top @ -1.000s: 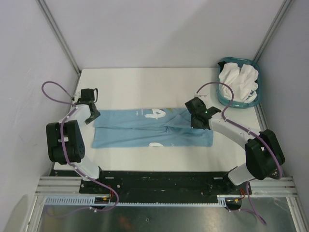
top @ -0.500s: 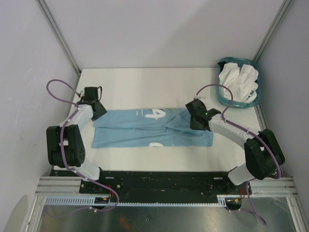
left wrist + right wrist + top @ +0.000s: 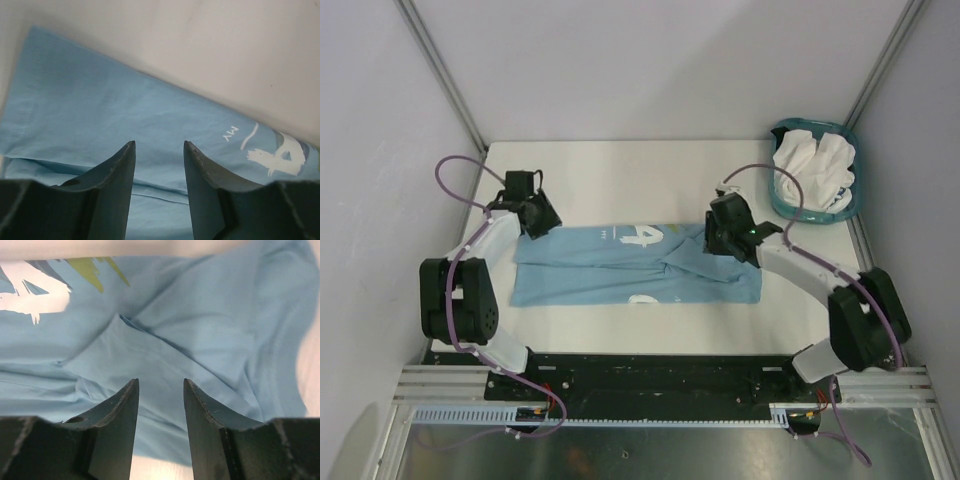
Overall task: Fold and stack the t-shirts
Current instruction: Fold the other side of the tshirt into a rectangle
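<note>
One light blue t-shirt [image 3: 635, 265] lies lengthwise across the near half of the desk [image 3: 620, 180] in the top view, partly folded into a long band, its white print [image 3: 642, 235] facing up near the far edge. The left claw [image 3: 535, 215] hangs over the shirt's far left corner. The right claw [image 3: 720, 240] is over the rumpled right part. At the far right corner stands the teal basket [image 3: 825, 214], and in it lies a bunched heap of white t-shirts [image 3: 812, 165], unfolded and reaching the rim. We cannot tell how many there are.

In the left wrist view the left claw [image 3: 159, 145] is moderately parted and empty, poised over smooth blue cloth just inside the shirt's far edge, with bare desk beyond.

In the right wrist view the right claw [image 3: 160, 382] is likewise moderately parted and holds nothing. Below it a loose flap overlaps the body of the shirt in a slanting crease.

We judge the right side to be the weak spot. If the right claw pinches only the top flap, the layers beneath may stay behind and the fold may skew. On the left, a grip too close to the hem could slip off. If the two claws lift unevenly, the band could drag out of line.
</note>
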`<state>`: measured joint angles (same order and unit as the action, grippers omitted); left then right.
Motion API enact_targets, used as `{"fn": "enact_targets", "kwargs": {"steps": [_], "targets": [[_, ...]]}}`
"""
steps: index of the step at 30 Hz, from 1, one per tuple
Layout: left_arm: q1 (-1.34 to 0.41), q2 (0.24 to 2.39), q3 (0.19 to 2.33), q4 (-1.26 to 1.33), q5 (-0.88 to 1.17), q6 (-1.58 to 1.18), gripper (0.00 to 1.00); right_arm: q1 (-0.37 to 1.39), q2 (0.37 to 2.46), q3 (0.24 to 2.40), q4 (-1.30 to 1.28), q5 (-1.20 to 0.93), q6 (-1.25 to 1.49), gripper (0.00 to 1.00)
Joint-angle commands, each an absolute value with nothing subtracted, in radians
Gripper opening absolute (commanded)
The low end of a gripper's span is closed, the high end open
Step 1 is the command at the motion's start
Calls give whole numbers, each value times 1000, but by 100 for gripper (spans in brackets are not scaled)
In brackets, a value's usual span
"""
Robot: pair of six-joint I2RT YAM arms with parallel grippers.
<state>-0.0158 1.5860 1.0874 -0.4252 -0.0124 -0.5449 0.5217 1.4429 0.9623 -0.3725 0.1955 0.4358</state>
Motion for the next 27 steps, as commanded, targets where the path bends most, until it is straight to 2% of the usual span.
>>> {"fn": "enact_targets", "kwargs": {"steps": [1, 9, 18, 23, 27], "targets": [[-33, 1575, 1120, -402, 72, -525, 48, 549, 1586, 1037, -214, 142, 363, 45], [-41, 1557, 1096, -400, 90, -509, 47, 580, 1724, 1136, -177, 180, 319, 51], [-43, 1571, 1098, -396, 104, -509, 46, 585, 1798, 1182, -180, 210, 311, 49], [-44, 1580, 1098, -394, 104, -508, 46, 590, 1815, 1199, -205, 220, 319, 35], [-44, 1584, 1097, -392, 103, -508, 46, 601, 1802, 1200, -234, 233, 326, 20]]}}
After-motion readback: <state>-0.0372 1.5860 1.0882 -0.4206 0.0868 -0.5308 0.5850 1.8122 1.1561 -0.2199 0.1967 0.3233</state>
